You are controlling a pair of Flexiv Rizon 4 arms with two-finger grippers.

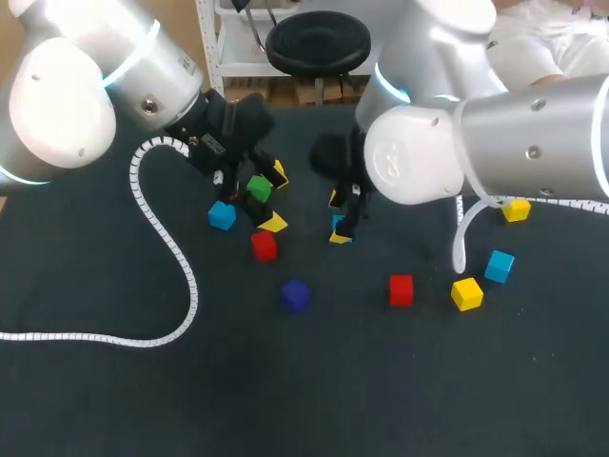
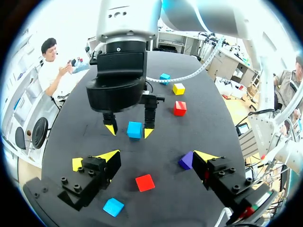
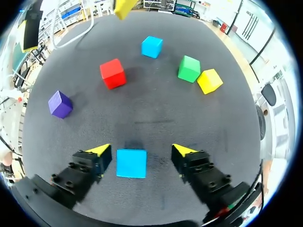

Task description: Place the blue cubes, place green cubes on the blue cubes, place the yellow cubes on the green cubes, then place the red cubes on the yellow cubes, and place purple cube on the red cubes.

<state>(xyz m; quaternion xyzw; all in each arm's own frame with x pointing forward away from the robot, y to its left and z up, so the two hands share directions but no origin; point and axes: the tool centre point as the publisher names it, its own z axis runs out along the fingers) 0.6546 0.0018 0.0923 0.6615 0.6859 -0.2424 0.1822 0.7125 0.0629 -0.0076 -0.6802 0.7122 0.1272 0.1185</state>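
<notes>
Our right pincer [image 3: 142,150] hangs released over the worktop [image 3: 156,113], a blue cube [image 3: 131,163] lying flat between its yellow tips (nearer one finger, not gripped). Our left pincer [image 2: 158,155] gapes wide too, a red cube [image 2: 145,182] just ahead.

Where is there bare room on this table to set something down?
Bare: the near strip of the table, in front of the purple cube and the red cube beside it. Crowded: around the left gripper, by the green cube and blue cube.
</notes>
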